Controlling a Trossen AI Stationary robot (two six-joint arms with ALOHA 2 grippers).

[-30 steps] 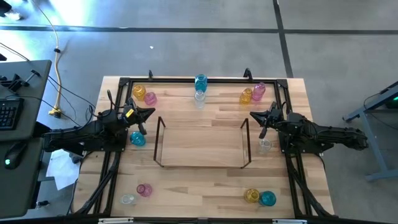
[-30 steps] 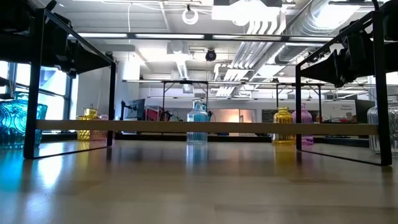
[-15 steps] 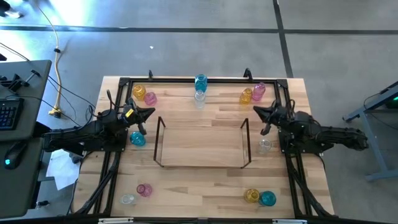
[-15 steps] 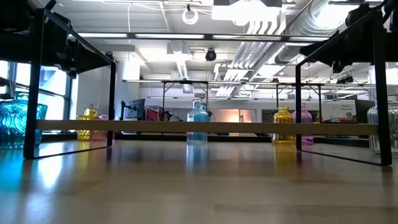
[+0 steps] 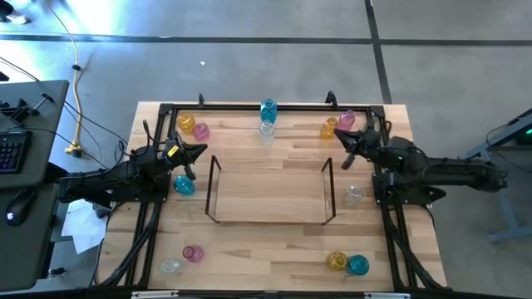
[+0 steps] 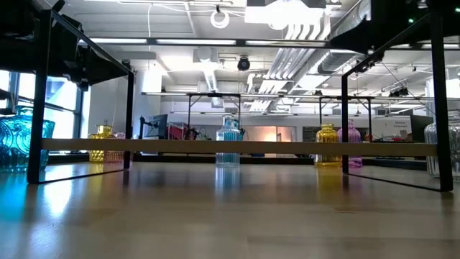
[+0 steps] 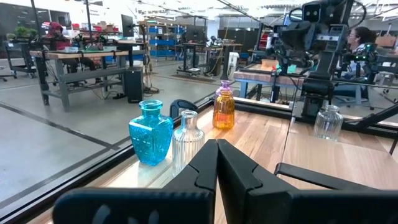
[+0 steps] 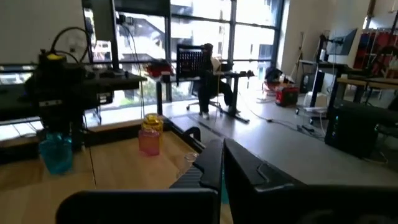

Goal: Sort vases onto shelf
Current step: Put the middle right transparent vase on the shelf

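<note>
Right gripper (image 8: 221, 163): two dark fingers pressed together, nothing between them. Beyond, wooden tabletop (image 8: 130, 165) with a translucent pink glass vase (image 8: 149, 142) and a translucent yellow glass vase (image 8: 151, 121) close behind it. Translucent teal glass vase (image 8: 56, 153) sits below the other dark arm (image 8: 62, 93). Room behind: desks, office chair (image 8: 193, 65), windows.

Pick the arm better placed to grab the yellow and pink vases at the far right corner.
Right. The right gripper hovers just beside the yellow vase and pink vase; the left gripper sits across the shelf.
</note>
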